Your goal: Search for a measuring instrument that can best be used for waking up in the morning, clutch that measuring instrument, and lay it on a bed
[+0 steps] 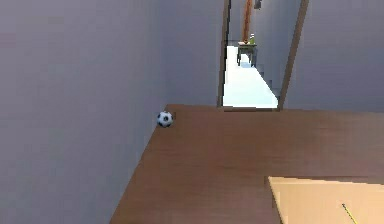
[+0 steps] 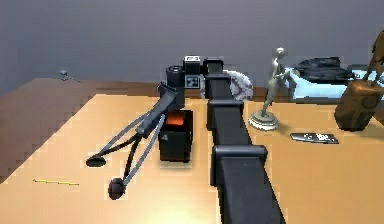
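A small black box with a glowing orange face [image 2: 177, 135], perhaps an alarm clock, stands on the tan tabletop [image 2: 60, 150] in the arm side view. The dark arm [image 2: 235, 150] reaches up from the bottom edge beside it. My gripper [image 2: 107, 172] slants down from its dark body [image 2: 175, 80], with two thin fingers [image 2: 130, 140] running down-left past the box to the tabletop. It holds nothing.
On the table stand a silver statuette [image 2: 270, 92], a flat remote [image 2: 315, 137], a brown bag [image 2: 360, 100] and a thin yellow pencil [image 2: 55, 182]. In the forward view, a soccer ball [image 1: 165, 118] lies by the grey wall, a bright doorway [image 1: 250, 70] opens ahead, and a table corner [image 1: 330, 200] shows.
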